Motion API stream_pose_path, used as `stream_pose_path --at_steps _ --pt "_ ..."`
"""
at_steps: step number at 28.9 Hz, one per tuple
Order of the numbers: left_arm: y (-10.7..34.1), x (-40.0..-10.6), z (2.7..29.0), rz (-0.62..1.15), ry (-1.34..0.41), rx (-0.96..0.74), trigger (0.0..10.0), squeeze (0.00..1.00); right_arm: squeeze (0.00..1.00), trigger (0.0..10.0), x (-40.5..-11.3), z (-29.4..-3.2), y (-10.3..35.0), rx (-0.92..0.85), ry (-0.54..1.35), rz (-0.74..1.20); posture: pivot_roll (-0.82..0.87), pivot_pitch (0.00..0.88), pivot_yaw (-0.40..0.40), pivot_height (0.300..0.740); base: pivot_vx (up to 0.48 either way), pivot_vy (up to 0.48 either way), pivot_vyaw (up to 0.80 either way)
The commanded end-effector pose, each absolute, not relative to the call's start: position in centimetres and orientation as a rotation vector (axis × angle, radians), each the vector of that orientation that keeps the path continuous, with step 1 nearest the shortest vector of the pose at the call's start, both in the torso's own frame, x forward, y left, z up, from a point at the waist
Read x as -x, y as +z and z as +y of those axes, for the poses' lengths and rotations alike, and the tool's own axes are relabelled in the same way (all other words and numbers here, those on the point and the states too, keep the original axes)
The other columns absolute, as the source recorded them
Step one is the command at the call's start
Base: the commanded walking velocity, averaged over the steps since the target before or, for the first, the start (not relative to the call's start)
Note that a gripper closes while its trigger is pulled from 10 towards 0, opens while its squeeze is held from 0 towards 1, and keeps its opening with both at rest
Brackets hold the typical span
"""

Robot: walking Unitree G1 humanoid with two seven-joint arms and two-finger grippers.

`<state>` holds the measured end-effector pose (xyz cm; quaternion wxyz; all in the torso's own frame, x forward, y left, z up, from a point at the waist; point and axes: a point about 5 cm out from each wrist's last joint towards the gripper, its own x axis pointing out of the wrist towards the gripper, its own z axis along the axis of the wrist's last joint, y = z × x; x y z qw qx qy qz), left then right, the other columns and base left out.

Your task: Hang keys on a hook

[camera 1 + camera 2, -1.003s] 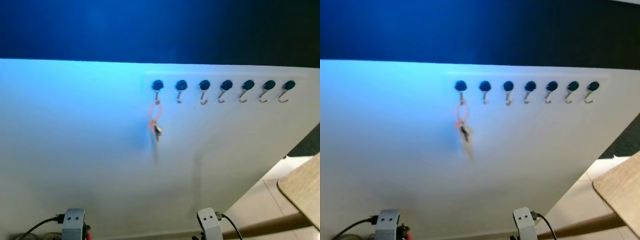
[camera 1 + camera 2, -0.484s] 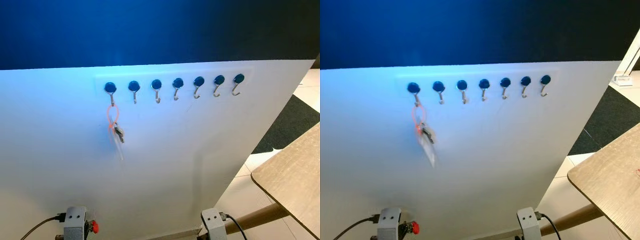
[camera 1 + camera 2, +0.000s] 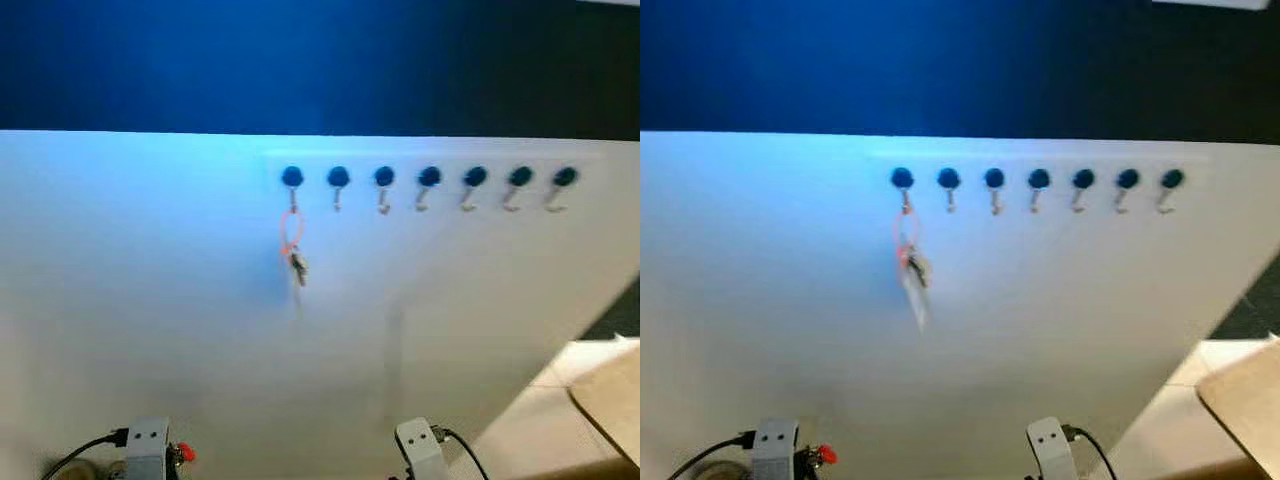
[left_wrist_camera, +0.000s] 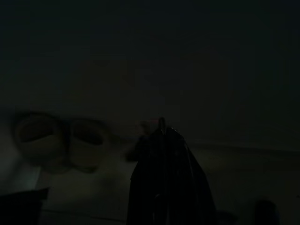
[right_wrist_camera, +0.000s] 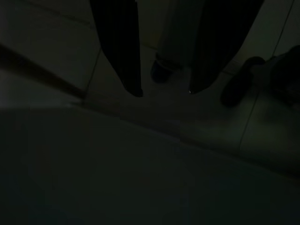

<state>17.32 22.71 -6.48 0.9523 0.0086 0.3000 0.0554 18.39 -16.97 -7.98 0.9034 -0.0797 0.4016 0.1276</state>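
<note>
Keys hung on an orange loop from the leftmost hook in a row of seven on the white board, near the board's top edge. I saw a pale tag dangling beneath them. My left gripper hung low in the dark, fingers pressed together. My right gripper pointed at the tiled floor, fingers spread apart and holding nothing.
</note>
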Motion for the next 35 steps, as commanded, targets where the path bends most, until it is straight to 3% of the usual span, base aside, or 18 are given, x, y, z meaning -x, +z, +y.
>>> stream_pose_path --at_steps 1,5,20,35 --pt "-6.55 -17.16 22.69 0.616 0.096 -0.024 10.0 0.00 0.00 10.0 -18.17 -17.06 -8.07 0.166 0.257 0.832 0.08 0.028 -0.035 0.740 0.000 0.000 0.80" --pt "-6.53 -17.23 22.60 0.614 0.091 -0.022 10.0 0.00 0.00 10.0 -18.19 -17.08 -8.06 0.162 0.251 0.830 0.08 0.031 -0.034 0.740 0.000 0.000 0.72" --pt "-6.45 -17.28 22.47 0.598 0.099 0.007 10.0 0.00 0.00 10.0 -17.96 -17.28 -8.16 0.110 0.210 0.835 0.08 0.042 -0.032 0.740 0.000 0.000 0.00" --pt "-6.48 -17.26 22.61 0.602 0.110 0.021 10.0 0.00 0.00 10.0 -18.16 -17.11 -8.08 0.108 0.211 0.830 0.08 0.042 -0.035 0.740 -0.284 0.000 0.00"
